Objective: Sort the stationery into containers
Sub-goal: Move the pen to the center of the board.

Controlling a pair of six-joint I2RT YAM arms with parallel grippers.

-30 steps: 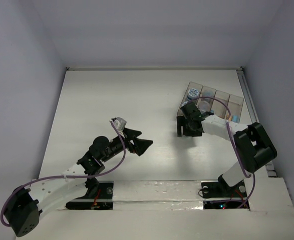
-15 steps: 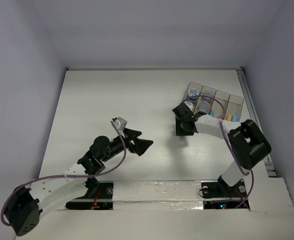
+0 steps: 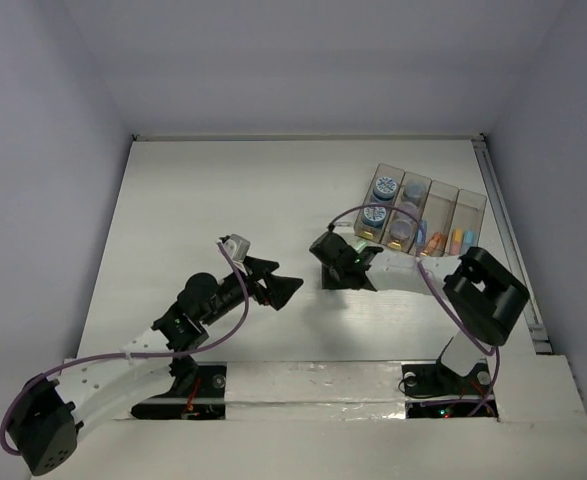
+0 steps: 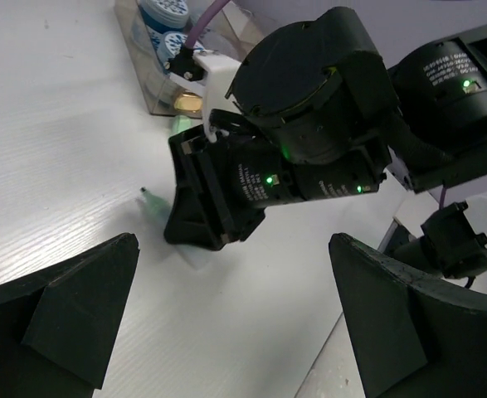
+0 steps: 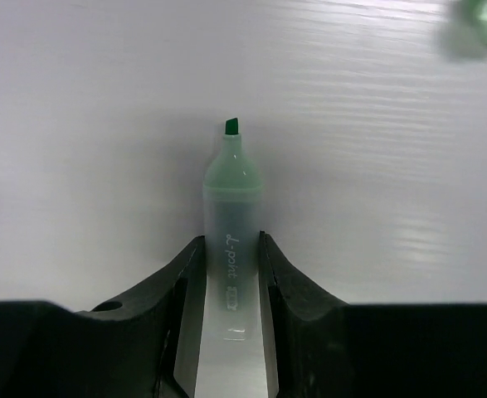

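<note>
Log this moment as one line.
right fingers: clamped on green highlighter, uncapped, held above table | left fingers: open, empty | organiser box: partly filled

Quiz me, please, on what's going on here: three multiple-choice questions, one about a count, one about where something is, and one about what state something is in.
1. How many compartments does the organiser box have?
A. Two
B. Six
C. Four

2. Where is the pale green highlighter?
A. Inside the organiser box
B. Held above the table, between the fingers of the right gripper
C. Propped against the back wall

3. How does the left gripper stand?
A. Open, holding nothing
B. Shut on a round tub
C. Shut on an orange stick

Answers:
1 C: the top view shows four narrow compartments side by side.
2 B: the right wrist view shows it held above the table with a finger pressed against each side.
3 A: its two fingers stand wide apart, with nothing held between them.
</note>
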